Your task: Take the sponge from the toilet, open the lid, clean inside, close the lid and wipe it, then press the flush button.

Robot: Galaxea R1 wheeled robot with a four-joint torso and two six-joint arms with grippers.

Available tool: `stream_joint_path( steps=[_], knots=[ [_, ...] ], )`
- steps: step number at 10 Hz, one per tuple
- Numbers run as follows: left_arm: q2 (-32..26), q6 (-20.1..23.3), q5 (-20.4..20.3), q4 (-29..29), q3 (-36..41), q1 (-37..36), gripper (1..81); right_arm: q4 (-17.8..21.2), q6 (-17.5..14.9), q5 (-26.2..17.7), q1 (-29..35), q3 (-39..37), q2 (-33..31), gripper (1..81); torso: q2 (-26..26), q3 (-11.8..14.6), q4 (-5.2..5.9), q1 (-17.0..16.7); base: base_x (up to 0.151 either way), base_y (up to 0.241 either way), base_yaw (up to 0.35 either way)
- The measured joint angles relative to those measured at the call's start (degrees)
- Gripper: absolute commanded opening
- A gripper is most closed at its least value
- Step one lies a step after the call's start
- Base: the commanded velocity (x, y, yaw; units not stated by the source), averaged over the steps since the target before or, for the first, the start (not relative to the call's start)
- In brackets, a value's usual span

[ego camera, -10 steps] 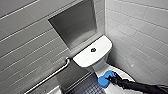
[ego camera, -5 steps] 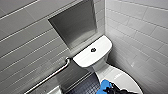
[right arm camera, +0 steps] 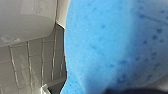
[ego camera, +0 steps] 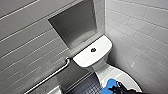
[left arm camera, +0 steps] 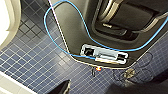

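Note:
The white toilet (ego camera: 93, 53) stands in the corner, its tank top bearing a dark flush button (ego camera: 93, 50). In front of the tank the lid (ego camera: 117, 75) lies down over the bowl. At the picture's lower edge the bright blue sponge (ego camera: 110, 84) rests against the near part of the lid, with my right gripper (ego camera: 118, 89) shut on it. From the right wrist, the sponge (right arm camera: 115, 45) looms large and close beside the toilet's white side (right arm camera: 27, 20). Under my left wrist lie dark blue floor tiles (left arm camera: 37, 62) and a white toilet edge (left arm camera: 7, 22).
A metal grab bar (ego camera: 51, 75) runs along the grey tiled wall left of the toilet. A recessed niche (ego camera: 75, 25) sits above the tank. My own base, with a blue cable (left arm camera: 67, 25) looped on it, hangs over the floor by the left arm.
My right gripper has drawn the sponge along the lid, away from the tank and toward its near end. The toilet and walls keep their places.

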Motion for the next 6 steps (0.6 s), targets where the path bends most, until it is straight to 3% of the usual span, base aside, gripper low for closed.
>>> stream_joint_path(
  steps=[3,6],
  knots=[
    [0.00,0.00,0.13,0.00,0.00,0.00,81.1,0.00,0.02,7.08,-2.45,9.37,-5.38,1.0,0.00,0.00,0.00,0.00,0.000,0.000,0.000],
    [0.00,0.00,0.18,0.00,0.00,0.00,81.1,-0.02,0.02,9.62,-5.35,10.01,-6.38,1.0,0.00,0.00,0.00,0.00,0.000,0.000,0.000]
  ],
)
